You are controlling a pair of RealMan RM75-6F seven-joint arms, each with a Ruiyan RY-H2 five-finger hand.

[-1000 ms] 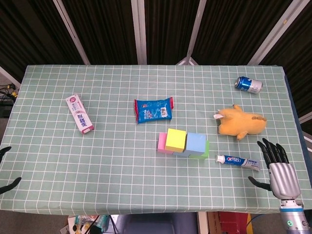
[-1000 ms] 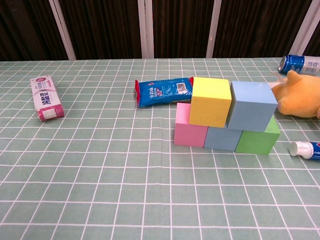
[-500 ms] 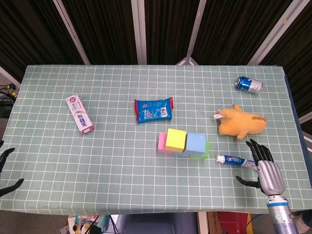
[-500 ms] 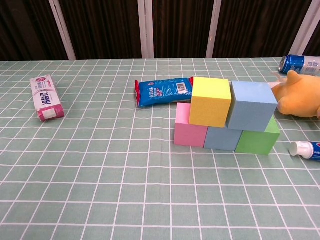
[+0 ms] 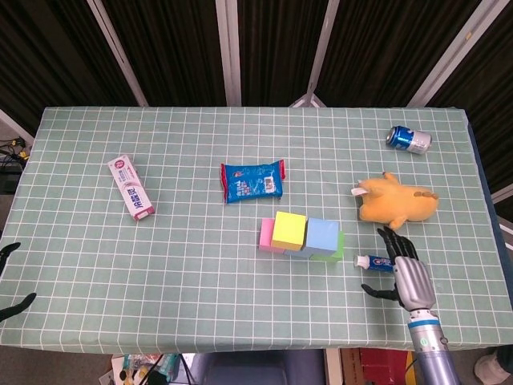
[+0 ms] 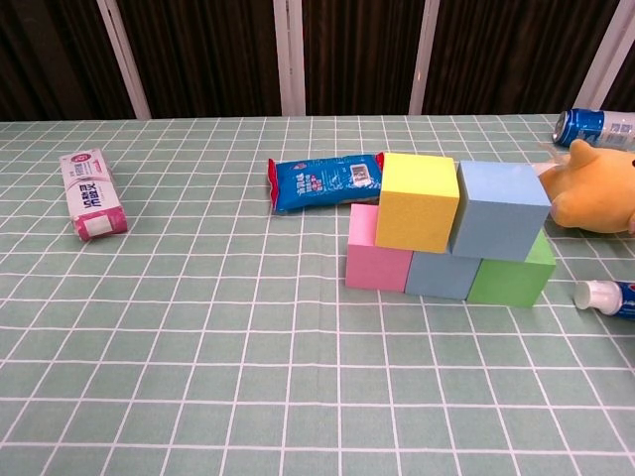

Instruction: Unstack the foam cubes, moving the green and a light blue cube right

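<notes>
At the table's (image 5: 80, 265) 8 o'clock edge, the left hand (image 5: 10, 281) shows only as a few dark fingertips, so I cannot tell whether it is open or closed; it sits well apart from the cubes and looks idle. A pink-and-white tube box (image 5: 131, 187) lies at 9 o'clock and a blue snack packet (image 5: 252, 180) near the centre, both clear of the work. Just past centre toward 5 o'clock stands the stack: pink cube (image 6: 377, 253), lower blue cube (image 6: 442, 273) and green cube (image 6: 514, 276) in a touching row, with the yellow cube (image 6: 417, 201) and the upper light blue cube (image 6: 499, 208) on top. The light blue one covers the green, so it probably has to come off first. Right of them lies a toothpaste tube (image 5: 370, 262), beside a plush duck (image 5: 397, 202), with a can (image 5: 409, 139) at 2 o'clock. The right hand (image 5: 401, 271), empty with fingers spread, hangs over the tube, seemingly poised to reach the stack's right end.
</notes>
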